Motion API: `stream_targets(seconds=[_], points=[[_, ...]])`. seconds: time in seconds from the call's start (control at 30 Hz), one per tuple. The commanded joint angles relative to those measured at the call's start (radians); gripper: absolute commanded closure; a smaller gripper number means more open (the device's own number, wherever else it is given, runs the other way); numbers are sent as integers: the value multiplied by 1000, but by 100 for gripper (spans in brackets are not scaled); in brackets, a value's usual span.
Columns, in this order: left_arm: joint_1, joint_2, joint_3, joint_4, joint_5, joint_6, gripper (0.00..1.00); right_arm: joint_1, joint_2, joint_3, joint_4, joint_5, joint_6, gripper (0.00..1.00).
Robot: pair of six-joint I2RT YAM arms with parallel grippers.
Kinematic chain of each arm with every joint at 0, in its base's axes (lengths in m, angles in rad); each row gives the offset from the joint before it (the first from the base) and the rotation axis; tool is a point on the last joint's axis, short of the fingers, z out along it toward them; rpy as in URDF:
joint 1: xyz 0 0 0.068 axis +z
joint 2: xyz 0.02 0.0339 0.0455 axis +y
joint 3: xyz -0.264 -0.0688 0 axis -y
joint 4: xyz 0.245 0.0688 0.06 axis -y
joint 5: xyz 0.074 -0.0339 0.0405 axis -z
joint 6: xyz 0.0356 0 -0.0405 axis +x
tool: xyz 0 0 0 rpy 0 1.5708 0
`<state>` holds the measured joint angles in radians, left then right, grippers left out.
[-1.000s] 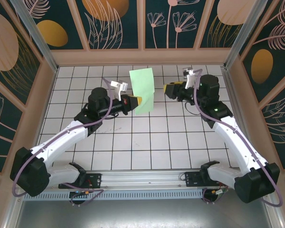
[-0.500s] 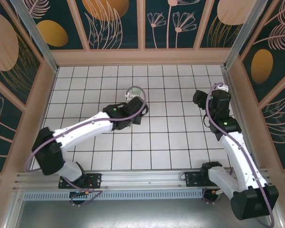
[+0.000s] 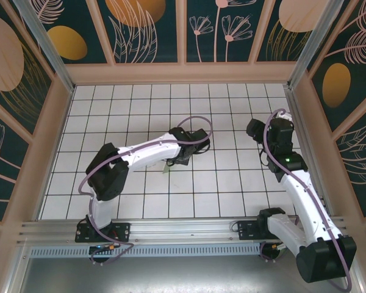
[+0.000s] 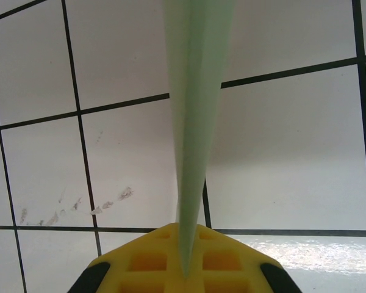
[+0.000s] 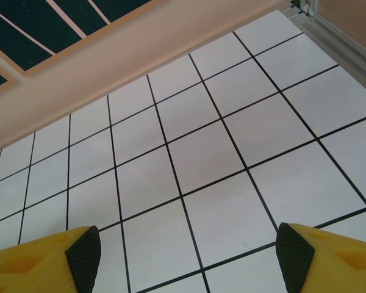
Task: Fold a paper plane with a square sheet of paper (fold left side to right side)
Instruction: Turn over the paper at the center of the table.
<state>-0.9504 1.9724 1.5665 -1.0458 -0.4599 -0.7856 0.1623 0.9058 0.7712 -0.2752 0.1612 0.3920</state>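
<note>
Our right end effector (image 5: 189, 259) had released and withdrawn, spread; the left end effector (image 4: 184, 268) alone pinched the thin pale-green paper sheet (image 4: 195, 122) over the tabletop (image 4: 287, 152), likely for creasing.

The right gripper (image 5: 188, 249) let go of the square sheet of paper (image 4: 195, 110) and retreated toward the tabletop's (image 3: 232, 183) right edge; the left gripper (image 4: 184, 271) carried the sheet nearer.

So the table (image 3: 232, 183) is just a white tile grid with thin black lines. A light wooden ledge (image 3: 183, 73) runs round its far edge and both sides. Above that ledge there are dark teal wall panels (image 3: 152, 30) with pale flower sketches and orange blobs. Silvery metal posts (image 3: 46, 46) stand at the table's far corners, and a metal rail (image 3: 183, 227) runs along its near edge. One tile has faint grey scuff marks (image 4: 79, 207).
</note>
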Motion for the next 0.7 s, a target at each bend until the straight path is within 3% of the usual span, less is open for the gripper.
stream_targets(seconds=[0.0, 0.43, 0.53, 0.67], points=[[-5, 58, 71, -83, 42, 48, 96, -7, -12, -13, 11, -12, 15, 21], [10, 383, 472, -134, 237, 266, 93, -7, -37, -30, -21, -47, 36, 21], [21, 413, 510, -103, 292, 285, 86, -7, -40, -36, -23, -57, 39, 21], [36, 407, 501, -17, 380, 307, 64, -7, -37, -50, -25, -71, 52, 21]])
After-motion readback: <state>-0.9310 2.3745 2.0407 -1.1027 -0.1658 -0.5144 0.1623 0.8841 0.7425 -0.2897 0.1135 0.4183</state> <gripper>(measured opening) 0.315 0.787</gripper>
